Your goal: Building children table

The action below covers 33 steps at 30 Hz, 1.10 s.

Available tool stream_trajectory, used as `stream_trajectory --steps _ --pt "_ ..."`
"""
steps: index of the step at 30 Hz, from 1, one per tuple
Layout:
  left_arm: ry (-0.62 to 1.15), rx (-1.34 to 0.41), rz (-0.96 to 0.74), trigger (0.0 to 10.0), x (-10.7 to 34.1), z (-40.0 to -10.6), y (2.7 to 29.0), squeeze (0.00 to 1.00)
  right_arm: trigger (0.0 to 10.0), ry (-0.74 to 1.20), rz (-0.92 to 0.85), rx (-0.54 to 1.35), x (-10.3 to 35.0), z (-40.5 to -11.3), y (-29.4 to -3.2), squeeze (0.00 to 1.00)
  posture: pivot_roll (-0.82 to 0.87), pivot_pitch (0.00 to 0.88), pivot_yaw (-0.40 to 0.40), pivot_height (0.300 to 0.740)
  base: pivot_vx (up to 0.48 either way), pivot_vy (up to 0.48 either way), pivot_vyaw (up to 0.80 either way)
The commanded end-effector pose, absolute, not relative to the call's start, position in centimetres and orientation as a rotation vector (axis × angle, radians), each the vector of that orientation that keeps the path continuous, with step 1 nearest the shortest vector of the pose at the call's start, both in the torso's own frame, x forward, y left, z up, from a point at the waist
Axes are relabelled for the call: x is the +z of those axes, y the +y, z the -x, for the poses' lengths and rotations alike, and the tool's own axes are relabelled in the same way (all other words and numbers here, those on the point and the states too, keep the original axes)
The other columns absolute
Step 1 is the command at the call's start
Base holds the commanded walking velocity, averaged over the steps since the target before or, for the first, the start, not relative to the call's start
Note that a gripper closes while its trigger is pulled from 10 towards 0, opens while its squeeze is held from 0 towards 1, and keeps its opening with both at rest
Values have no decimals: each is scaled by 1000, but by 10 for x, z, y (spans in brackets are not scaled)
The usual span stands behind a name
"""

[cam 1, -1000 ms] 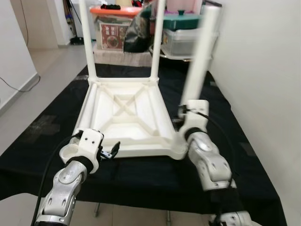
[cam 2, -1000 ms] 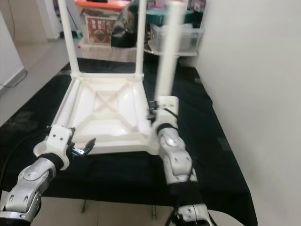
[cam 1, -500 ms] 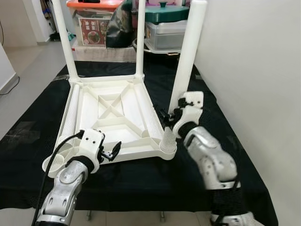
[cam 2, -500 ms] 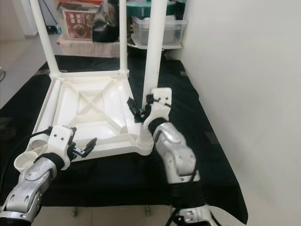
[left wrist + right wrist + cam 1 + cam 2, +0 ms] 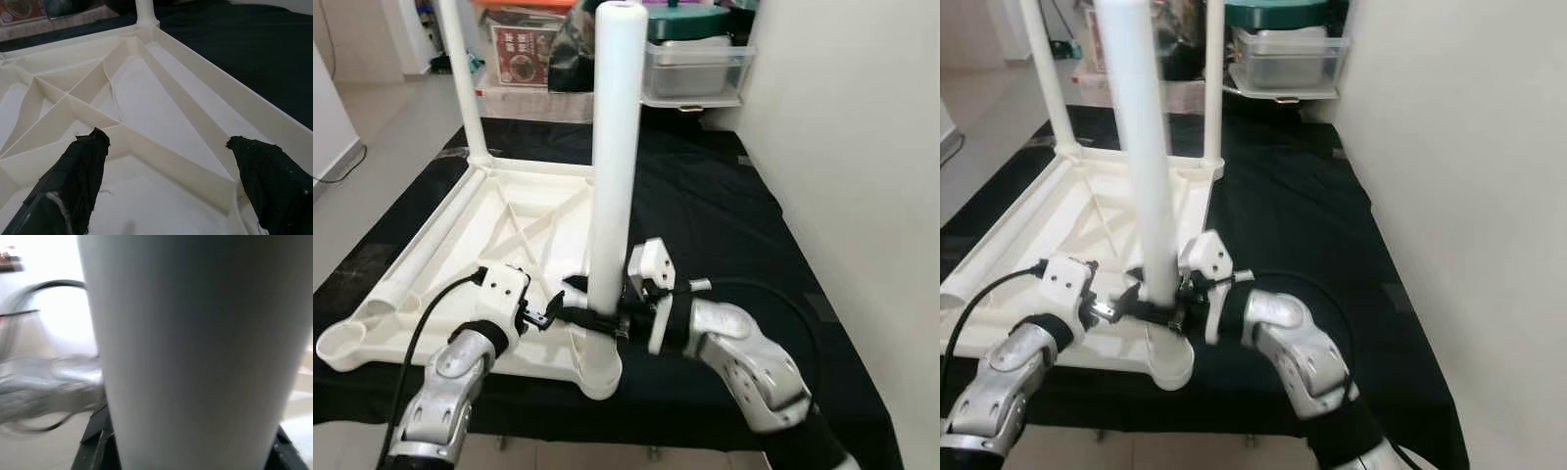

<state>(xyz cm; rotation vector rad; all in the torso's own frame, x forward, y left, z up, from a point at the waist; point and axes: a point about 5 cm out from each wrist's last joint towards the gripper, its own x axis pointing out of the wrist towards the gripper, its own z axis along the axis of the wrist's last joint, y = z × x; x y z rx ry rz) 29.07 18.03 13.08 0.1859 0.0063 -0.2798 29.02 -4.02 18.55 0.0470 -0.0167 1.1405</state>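
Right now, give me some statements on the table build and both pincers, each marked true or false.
1. The right pincer is closed around the near white leg. True.
2. That leg lies flat on the black cloth. False: it stands upright in a corner socket of the upturned tabletop.
3. The left pincer is open above the tabletop's ribbed underside. True.
4. The tabletop is orange. False: it is white.
5. A wall stands on the robot's right. True.

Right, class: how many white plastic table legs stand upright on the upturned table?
3: far-left white plastic leg, far-right leg, and near-right leg, held by the right gripper. No other seems hidden.
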Motion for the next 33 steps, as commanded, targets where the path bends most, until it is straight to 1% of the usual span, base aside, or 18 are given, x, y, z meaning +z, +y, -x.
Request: stream_trajectory --steps 1,2,5,7,8,10,11,13,15,16,18,21,22,23,25,28,32,33 --pt "12 -285 -187 10000 129 -289 180 0 0 148 -61 664 158 -328 -71 0 118 0 -86 740 0 0 0" --pt "12 -285 -187 10000 129 -289 180 0 0 148 -61 664 158 -328 -71 0 118 0 -86 740 0 0 0" --pt "12 -291 -185 10000 128 -291 177 0 0 275 -65 109 130 -347 -125 0 114 0 -84 740 0 0 0" --pt "12 -291 -185 10000 128 -291 177 0 0 275 -65 109 130 -347 -125 0 114 0 -84 740 0 0 0" --pt "11 -293 -185 10000 128 -291 176 0 0 285 -52 -22 126 -344 -141 0 113 0 -81 740 0 0 0" --pt "11 -295 -184 10000 129 -291 176 0 0 276 -73 -72 126 -338 -146 0 108 0 -75 740 0 0 0" --pt "12 -296 -185 10000 128 -291 177 0 10000 253 -95 -40 130 -333 -140 0 99 0 -69 740 0 0 0" --pt "16 -299 -187 10000 127 -291 177 0 10000 161 -134 95 144 -328 -122 0 94 0 -65 740 0 0 0" --pt "17 -302 -187 10000 127 -291 177 0 10000 110 -157 156 152 -325 -115 0 92 0 -64 740 0 0 0" --pt "16 -305 -186 10000 127 -291 175 0 10000 85 -175 212 159 -325 -111 1000 93 0 -66 740 0 0 0" --pt "13 -307 -185 10000 128 -292 174 0 10000 65 -178 271 168 -329 -107 1000 97 0 -69 740 0 0 0" --pt "13 -307 -185 10000 128 -292 174 0 10000 65 -178 271 168 -329 -107 1000 97 0 -69 740 0 0 0" --pt "12 -306 -184 10000 128 -292 174 0 10000 46 -172 330 176 -332 -105 51 97 0 -69 740 0 0 0" --pt "12 -305 -183 10000 128 -292 175 0 10000 14 -171 476 185 -332 -102 0 96 0 -67 740 0 0 0" --pt "12 -305 -183 10000 128 -292 175 0 10000 14 -171 476 185 -332 -102 0 96 0 -67 740 0 0 0" --pt "13 -304 -184 10000 127 -292 175 0 10000 -25 -60 934 195 -310 -95 0 106 0 -75 740 0 0 0" --pt "10 -302 -184 10000 128 -293 175 0 10000 12 -10 1064 187 -302 -90 0 109 0 -78 740 0 0 0" --pt "9 -301 -184 10000 129 -293 175 0 2353 39 -4 1068 180 -303 -87 0 116 0 -82 740 0 0 0"
